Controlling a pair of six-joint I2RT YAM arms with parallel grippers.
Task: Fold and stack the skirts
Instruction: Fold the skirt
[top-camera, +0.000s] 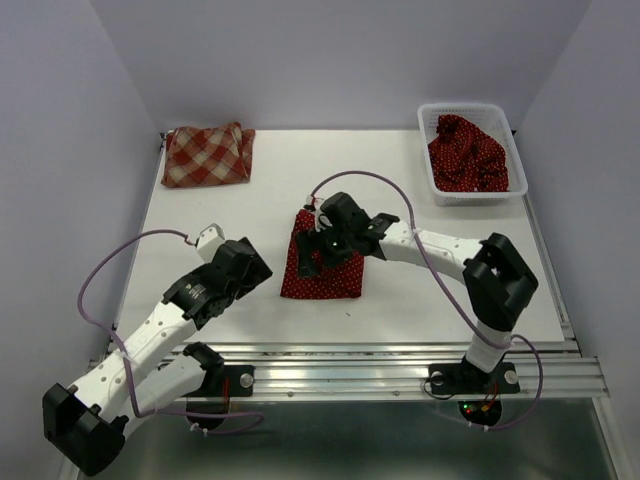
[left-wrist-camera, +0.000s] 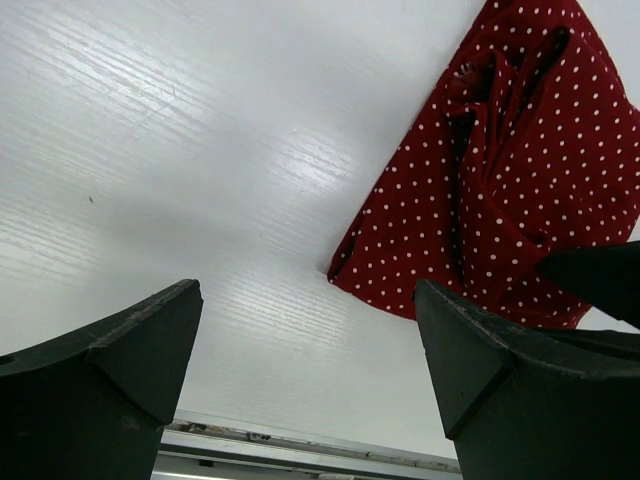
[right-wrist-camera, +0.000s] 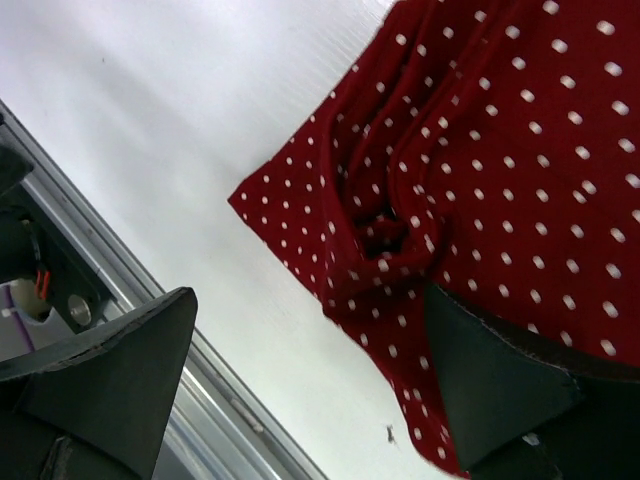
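Left gripper (left-wrist-camera: 305, 295) sits nearest: jaws spread full, nothing in them, over bare table (top-camera: 400, 310) just off the dotted skirt's (top-camera: 325, 278) near-left corner. Right gripper (right-wrist-camera: 308, 295) is just as wide and empty, but low over that skirt, with one finger (right-wrist-camera: 500, 380) across the cloth near its edge. I can't tell if it touches. The skirt lies mid-table, folded roughly square, with a bunched ridge in the middle.

Risks for you, biggest first:
- Basket (top-camera: 470, 108), far right, holds the second dotted skirt (top-camera: 467, 155), crumpled. If you pull that sideways, the light mesh probably comes along.
- Checked skirt (top-camera: 207, 155) sits folded at the far-left corner, well apart. If you carry the mid skirt there by one layer, I expect it to unfurl.
- Raise the right arm at an angle and that finger likely catches the ridge and drags the fold open.
- That ridge, left lumpy, tilts the stack.
- Right arm's cable (top-camera: 360, 178) loops just past the skirt and could brush it on a swing.
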